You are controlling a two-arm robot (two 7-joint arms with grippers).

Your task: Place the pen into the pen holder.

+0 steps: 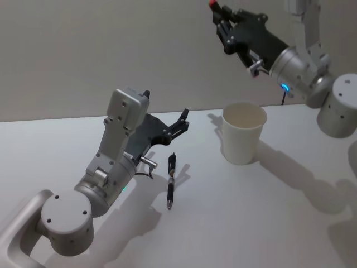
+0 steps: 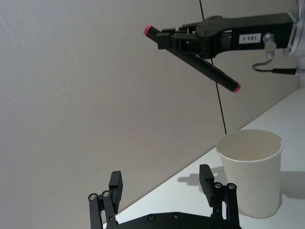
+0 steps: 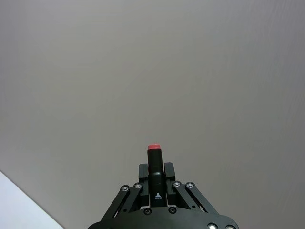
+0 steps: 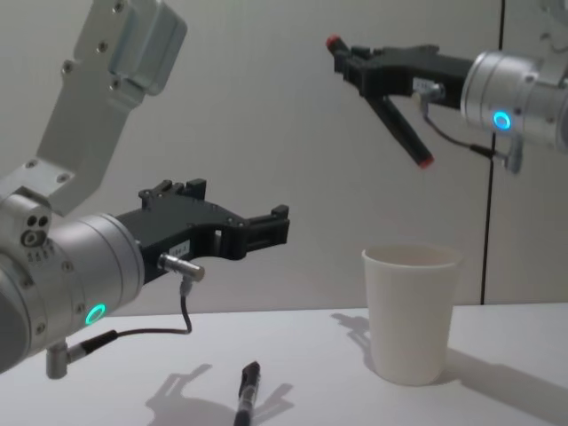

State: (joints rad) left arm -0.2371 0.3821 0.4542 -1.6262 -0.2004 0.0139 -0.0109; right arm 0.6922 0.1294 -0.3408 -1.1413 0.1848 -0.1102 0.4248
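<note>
Robotics lab test bench. Evidence: bare matte white tabletop [image 1: 279,218], blank grey-beige wall [image 1: 83,50] across upper frame, thin black seam running down wall at right. Two silver-grey jointed robot arms, left [image 1: 111,162] and right [image 1: 304,70], with lit status lights [image 4: 501,120]. Staged prop centre-right: plain white tapered paper-cup pen holder [image 1: 243,134].

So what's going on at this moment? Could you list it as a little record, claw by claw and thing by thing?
right gripper: raised high, roughly above the pen holder, shut on the held pen
held pen: black with red ends, tilted, lower end pointing down
left gripper: open, empty, hovering low over the table
second pen: black, lying flat on the table beside the left gripper
pen holder: white paper cup, upright, no pen inside
table: white
</note>
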